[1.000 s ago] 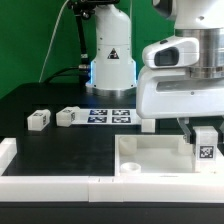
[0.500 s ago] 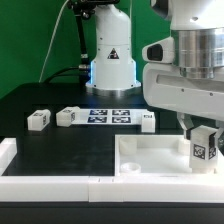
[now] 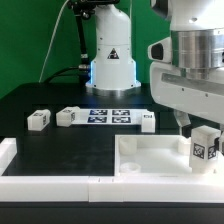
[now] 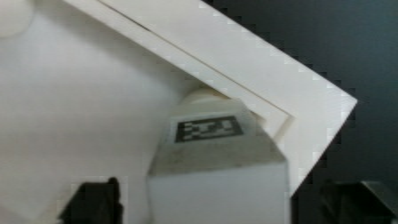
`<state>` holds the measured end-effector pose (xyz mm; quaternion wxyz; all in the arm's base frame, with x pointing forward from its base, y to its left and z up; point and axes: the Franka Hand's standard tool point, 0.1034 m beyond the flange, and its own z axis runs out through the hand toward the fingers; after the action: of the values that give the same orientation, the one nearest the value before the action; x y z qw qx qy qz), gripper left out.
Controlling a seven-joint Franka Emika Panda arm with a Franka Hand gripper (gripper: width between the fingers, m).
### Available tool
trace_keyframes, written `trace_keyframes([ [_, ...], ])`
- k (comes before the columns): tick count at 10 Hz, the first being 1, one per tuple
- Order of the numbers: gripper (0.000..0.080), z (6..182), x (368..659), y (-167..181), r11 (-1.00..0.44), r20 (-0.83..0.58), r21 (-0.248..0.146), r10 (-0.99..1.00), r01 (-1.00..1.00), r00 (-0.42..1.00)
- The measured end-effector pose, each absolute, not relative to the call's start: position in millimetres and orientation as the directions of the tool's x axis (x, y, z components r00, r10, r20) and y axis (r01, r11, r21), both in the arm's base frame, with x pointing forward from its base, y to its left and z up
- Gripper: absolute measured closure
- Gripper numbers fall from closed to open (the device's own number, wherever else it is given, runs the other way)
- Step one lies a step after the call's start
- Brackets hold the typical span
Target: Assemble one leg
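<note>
The leg (image 3: 205,147) stands upright on the big flat white panel (image 3: 150,152), over at the exterior view's right, with its black-and-white tag facing the camera. In the wrist view the leg (image 4: 217,150) sits between the two dark fingertips (image 4: 93,200), its end tucked near the panel's (image 4: 71,90) corner edge. The gripper (image 3: 192,125) hangs right above and behind it; fingers look spread to either side of the leg, but whether they actually pinch it can't be told from these shots.

Further out: the arm's bulky white body blocks most of the right side. Three more small tagged blocks, two (image 3: 39,120) (image 3: 68,116) toward the left and one (image 3: 147,120) mid-table, sit on the black table (image 3: 70,150). The marker board (image 3: 111,115) lies flat in front of the robot base (image 3: 111,62). A white rail (image 3: 40,187) runs along the front edge.
</note>
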<state>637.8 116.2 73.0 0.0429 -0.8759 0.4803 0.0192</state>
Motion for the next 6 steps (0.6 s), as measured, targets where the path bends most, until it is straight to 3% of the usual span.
trace_keyframes([
  [1,0.0213,73.1,637.9,116.2,-0.551,-0.074,-0.058,-0.830,-0.833,0.554],
  [2,0.0161,73.1,638.0,116.1,-0.630,-0.066,-0.064,-0.771,-0.774,0.633],
  [6,0.0150,73.4,637.7,119.0,-0.908,-0.027,-0.079,-0.410,-0.411,0.911],
])
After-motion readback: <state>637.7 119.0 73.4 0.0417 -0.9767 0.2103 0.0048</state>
